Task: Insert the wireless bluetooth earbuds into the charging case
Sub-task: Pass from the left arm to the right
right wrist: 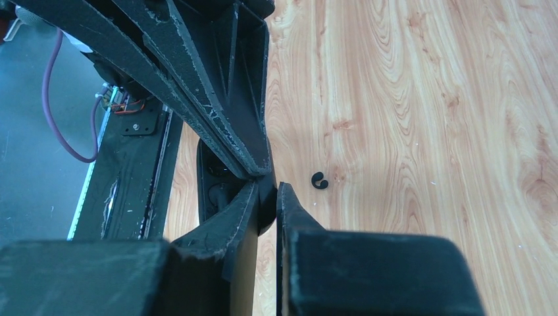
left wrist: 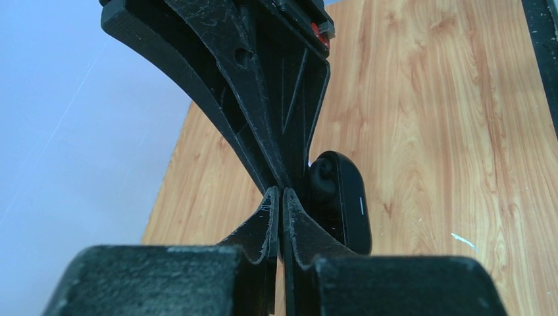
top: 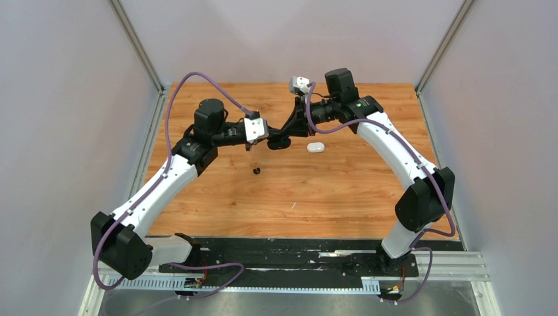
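Both arms reach over the counter (top: 368, 191) in the top view, their two claws meeting tip to tip: left claw (top: 271, 138), right claw (top: 289, 130). One black case (top: 281, 144) lies beneath the tips. One white case (top: 316, 147) sits just right of them, and one black earbud (top: 256, 171) lies near the left claw. Left wrist view: its fingers (left wrist: 266, 224) press flat together, with the black case just beside them. Right wrist view: its fingers (right wrist: 289, 217) stand almost together, and whether they pinch anything I cannot tell. The earbud lies just right of them.
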